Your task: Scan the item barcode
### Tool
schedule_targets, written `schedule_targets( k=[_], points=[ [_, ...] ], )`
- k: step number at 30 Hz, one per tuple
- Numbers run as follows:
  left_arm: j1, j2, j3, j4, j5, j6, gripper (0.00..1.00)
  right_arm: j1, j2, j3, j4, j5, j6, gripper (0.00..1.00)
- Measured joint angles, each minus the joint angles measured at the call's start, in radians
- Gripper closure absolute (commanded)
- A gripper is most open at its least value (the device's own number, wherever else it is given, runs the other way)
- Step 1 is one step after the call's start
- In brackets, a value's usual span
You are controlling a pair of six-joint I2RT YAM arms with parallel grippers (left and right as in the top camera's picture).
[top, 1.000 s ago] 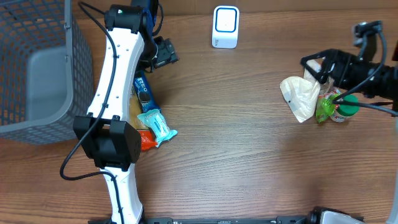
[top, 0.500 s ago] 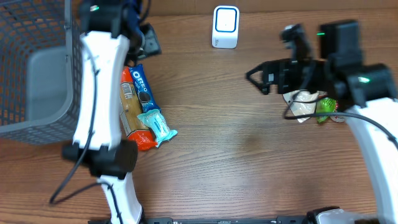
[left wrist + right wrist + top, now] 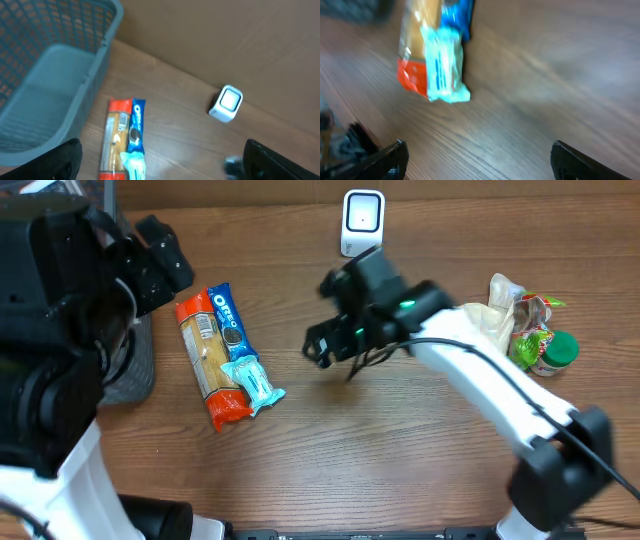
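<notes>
Oreo pack, a long glossy blue sleeve, lies flat on the wood-grain table, left of the scanner and nearer the front edge than it. Along its far side from the scanner, touching it, lies a longer cracker pack, a tube-like sleeve with a tan middle and orange-red ends. A small pale-blue wrapper with a crimped seal rests across the near ends of both. The scanner is a small white box with rounded corners and a pale window, standing at the table's far edge. Further left of the scanner than the packs stands a grey plastic basket with lattice walls and a smooth solid floor; the left arm's bulk covers most of it in the overhead view. Right of the scanner, well apart from the packs, a crumpled white plastic bag sits against a green printed pouch and a small jar with a green lid; what the bag holds cannot be told. The left gripper hangs high, left of the scanner, its black fingers spread wide and grasping nothing. The right gripper hovers over bare wood just below the scanner, between it and the packs, its fingers likewise released. Its white arm crosses the bag's near edge.
</notes>
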Motion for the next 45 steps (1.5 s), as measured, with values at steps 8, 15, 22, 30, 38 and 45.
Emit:
schedule_targets(
  k=[8,15,22,30,38,45],
  points=[
    [0.0,0.052,-0.152,0.0,0.037,-0.012,0.09,0.11,0.151,0.0,0.096,0.007,0.005,0.1],
    [0.0,0.052,-0.286,0.0,0.025,-0.033,0.09,0.152,0.213,0.0,0.274,0.007,0.004,0.1],
    [0.0,0.052,-0.297,0.0,-0.015,-0.052,0.07,0.176,0.247,0.0,0.42,0.018,0.046,0.16],
    [0.0,0.052,-0.298,0.0,-0.033,-0.056,0.03,0.227,0.308,0.0,0.469,0.086,0.109,0.18],
    [0.0,0.052,-0.298,0.0,-0.039,-0.06,0.0,0.244,0.368,0.0,0.476,0.154,0.161,0.48],
    [0.0,0.052,-0.298,0.0,-0.039,-0.06,0.0,0.241,0.368,0.0,0.447,0.178,0.188,0.52]
  ],
)
